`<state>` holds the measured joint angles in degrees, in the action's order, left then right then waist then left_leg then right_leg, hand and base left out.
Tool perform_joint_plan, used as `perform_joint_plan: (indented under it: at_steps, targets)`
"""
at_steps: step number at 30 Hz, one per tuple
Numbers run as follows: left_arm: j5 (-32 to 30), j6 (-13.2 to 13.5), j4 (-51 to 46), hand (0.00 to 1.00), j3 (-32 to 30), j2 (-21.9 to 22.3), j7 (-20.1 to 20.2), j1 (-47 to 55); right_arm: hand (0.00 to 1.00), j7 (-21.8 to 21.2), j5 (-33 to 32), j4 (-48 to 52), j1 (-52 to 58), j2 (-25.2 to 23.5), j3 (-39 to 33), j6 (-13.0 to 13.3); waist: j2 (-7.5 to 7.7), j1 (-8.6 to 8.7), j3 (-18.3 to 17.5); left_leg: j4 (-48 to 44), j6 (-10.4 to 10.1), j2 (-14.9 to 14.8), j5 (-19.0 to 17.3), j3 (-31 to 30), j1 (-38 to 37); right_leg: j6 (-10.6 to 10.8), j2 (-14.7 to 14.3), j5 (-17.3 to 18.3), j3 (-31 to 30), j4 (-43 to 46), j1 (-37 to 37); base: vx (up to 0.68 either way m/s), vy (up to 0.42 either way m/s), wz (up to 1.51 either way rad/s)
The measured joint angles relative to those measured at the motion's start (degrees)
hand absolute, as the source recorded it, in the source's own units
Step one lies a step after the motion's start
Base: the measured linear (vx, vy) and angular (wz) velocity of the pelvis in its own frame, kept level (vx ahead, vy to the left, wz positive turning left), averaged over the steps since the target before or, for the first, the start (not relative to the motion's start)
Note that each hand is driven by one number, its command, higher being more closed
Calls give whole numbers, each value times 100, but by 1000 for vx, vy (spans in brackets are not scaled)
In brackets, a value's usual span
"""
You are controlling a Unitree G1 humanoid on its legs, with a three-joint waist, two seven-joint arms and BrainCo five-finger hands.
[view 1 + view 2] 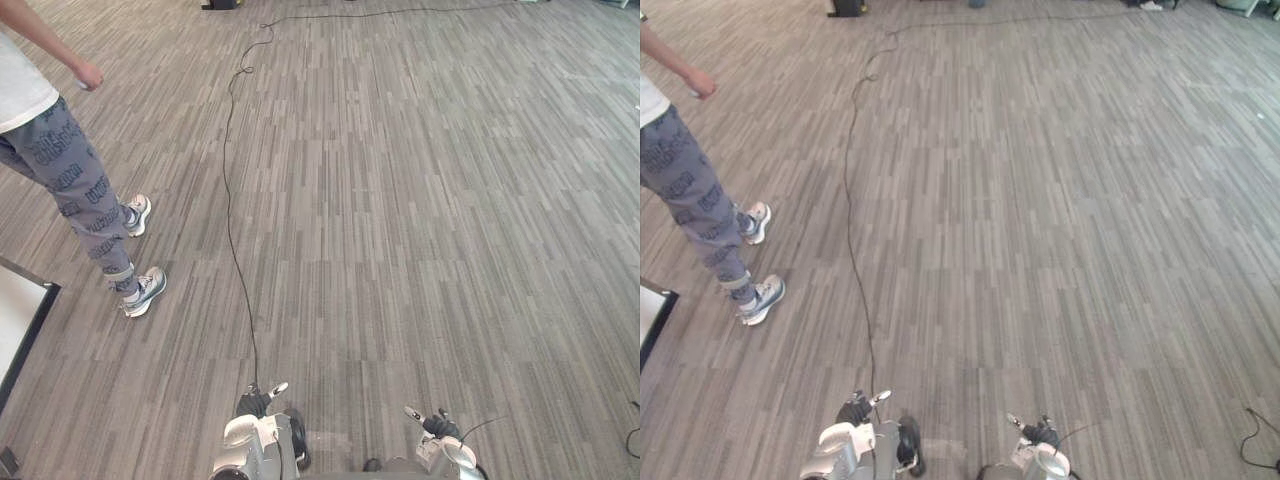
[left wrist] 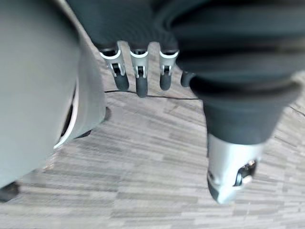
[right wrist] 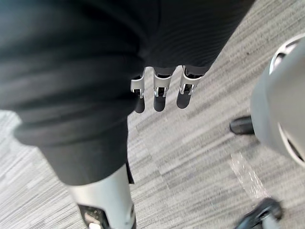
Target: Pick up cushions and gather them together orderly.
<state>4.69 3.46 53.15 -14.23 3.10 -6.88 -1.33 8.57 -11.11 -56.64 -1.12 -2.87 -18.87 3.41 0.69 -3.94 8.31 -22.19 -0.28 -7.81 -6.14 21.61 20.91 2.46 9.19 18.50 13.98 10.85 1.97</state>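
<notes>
**A:** Head views first: what lies on your floor?

**B:** You've grey striped carpet (image 1: 420,220) throughout. There's one person in patterned grey trousers (image 1: 60,170) at ten o'clock, wearing two white trainers (image 1: 147,290), and one white dark-edged panel (image 1: 20,310) at eight.

**A:** And your hands?

**B:** Your left hand (image 1: 255,403) and right hand (image 1: 440,428) sit at six. In the wrist views, your left fingers (image 2: 141,78) and right fingers (image 3: 159,98) hang straight, holding nothing.

Matt grey woven carpet floor (image 1: 420,200)

Grey floor (image 1: 420,200), streaked in light and dark strips. Upper left, a person's blue-grey trousers (image 1: 70,170) with dark print, and a white shirt (image 1: 20,85). My left robot hand (image 2: 139,71): silver, dark-tipped.
</notes>
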Motion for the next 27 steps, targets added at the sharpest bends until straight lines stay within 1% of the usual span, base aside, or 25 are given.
perform_joint_plan:
  at_steps: [1,2,3,4,5,6,8,9,10,12,13,14,15,16,17,18,19,20,21,22,23,24,25,26,27]
  targets:
    - [1,-3,-5,0,-6,-12,-23,3,0,-1,0,5,-19,-37,-11,2,52,19,-21,-88,80,34,-106,53,49,-11,13,-34,-115,-60,14,516,282,-34]
    - [2,1,-32,0,-52,-26,-60,5,0,-10,3,4,25,-93,-39,0,180,22,-40,-256,194,96,-350,229,43,188,128,-232,-296,-51,5,533,277,-20]
    - [3,-14,-42,0,-17,-53,-62,-7,0,-43,32,26,56,-95,-31,-8,253,0,-62,-313,259,232,-570,318,-132,327,317,-301,-487,242,-9,536,284,-19]
    - [3,-20,-10,0,15,-60,-61,-6,0,-46,49,85,88,-101,-34,-8,267,-1,-54,-292,266,288,-645,368,-294,337,392,-300,-589,582,-64,536,306,-23]
    - [8,-32,79,0,119,-67,-63,7,0,-72,122,229,160,-96,-25,5,267,-5,-51,-162,297,390,-793,482,-690,549,561,-452,-770,1803,-445,605,312,-29]
    - [11,-52,168,0,316,-118,-61,12,0,-136,208,336,229,-85,83,14,236,72,23,83,272,481,-1008,501,-1361,732,681,-1092,-984,3899,-1203,585,276,-24]
    - [14,-57,193,0,420,-133,-62,-3,0,-147,210,357,306,-83,117,18,223,108,44,257,245,516,-1082,484,-1801,720,643,-1084,-991,4811,-1523,401,127,-5]
    - [30,-56,228,0,422,-118,-65,0,0,-154,213,480,354,-75,117,43,177,119,59,565,229,548,-1097,506,-2201,561,552,-982,-900,5294,-1912,444,72,-8]
    - [55,-55,240,0,419,-116,-67,-34,0,-157,213,570,352,-82,120,56,171,139,65,825,216,551,-1103,528,-2488,459,473,-876,-706,5370,-2221,543,63,-11]
    - [137,-43,320,0,409,-121,-69,-142,0,-176,222,700,272,-83,117,112,181,238,101,1334,142,552,-1121,534,-3055,201,358,-617,4,4548,-2984,516,10,2]
    - [152,-44,349,0,401,-114,-68,-166,0,-176,222,696,246,-75,114,125,174,260,127,1396,135,550,-1117,535,-3140,155,327,-606,120,4264,-3046,497,-44,11]
    - [160,-49,393,0,403,-86,-67,-203,0,-180,231,674,157,-30,111,137,139,339,206,1572,135,524,-1117,535,-3426,-38,200,-684,364,3364,-3128,532,-84,24]
    - [152,-50,404,0,398,-48,-65,-227,0,-181,237,630,106,9,111,139,135,410,223,1682,135,518,-1117,459,-3638,-135,52,-969,429,2323,-3219,564,-108,33]
    - [148,-47,417,0,396,-29,-64,-247,0,-180,242,616,101,30,111,138,132,429,226,1740,135,527,-1117,411,-3734,-111,-1,-1159,421,1850,-3216,631,-160,59]
    - [107,-41,451,0,352,0,-54,-266,0,-181,253,563,164,61,99,137,185,470,263,1844,132,616,-1119,198,-3962,-243,-82,-1861,336,1084,-3064,542,-154,48]
    - [94,-40,528,0,384,4,-26,-298,0,-189,290,519,98,130,94,127,79,480,322,1901,57,532,-1077,89,-4148,-614,-197,-1999,259,1247,-2995,661,-190,20]
    - [23,-40,603,0,222,23,-6,-302,0,-202,424,479,-13,212,91,128,-101,447,347,1855,-361,350,-824,92,-4199,-624,-242,-1625,334,1599,-3046,768,-266,-4]
    - [-11,-48,601,0,43,40,-38,-298,0,-215,438,542,-21,246,52,142,-192,488,375,1536,-584,232,-584,-91,-4195,-742,-232,-1175,384,2077,-3047,755,-281,-7]
    - [-12,-49,601,0,36,39,-35,-277,0,-225,436,573,-16,262,34,129,-247,503,395,1195,-617,121,-511,-176,-4138,-768,-256,-978,433,2200,-2953,631,-272,19]
    - [-10,-50,595,0,32,46,-28,-242,0,-240,434,573,4,266,1,125,-309,504,441,54,-766,-169,-255,-437,-3809,-765,-334,-676,497,2258,-2646,489,-223,17]
    - [-3,-50,572,0,30,38,-14,-228,0,-247,427,571,31,248,63,118,-332,486,469,-1596,-1111,-465,309,-900,-3122,-758,-435,-464,516,2088,-2208,588,-231,11]
    - [9,-49,528,0,19,17,7,-194,0,-250,417,571,36,233,152,120,-340,470,488,-2551,-1161,-606,264,-995,-2665,-781,-524,-389,497,1958,-1955,573,-197,-13]
    - [48,-45,451,0,-36,16,39,-176,0,-253,387,566,36,171,277,122,-302,419,533,-3458,-1088,-771,97,-955,-2178,-808,-634,-316,435,1761,-1590,560,-120,-34]
    - [96,-46,369,0,-39,18,52,-165,0,-254,371,556,49,66,405,121,-215,361,587,-3950,-832,-803,-197,-895,-1687,-827,-673,-232,364,1523,-1142,531,-81,-40]
    - [126,-25,171,0,-4,13,57,-153,0,-244,371,550,68,6,552,120,-111,342,625,-3916,-531,-792,-444,-700,-1148,-789,-680,-169,268,1193,-663,624,-64,-37]
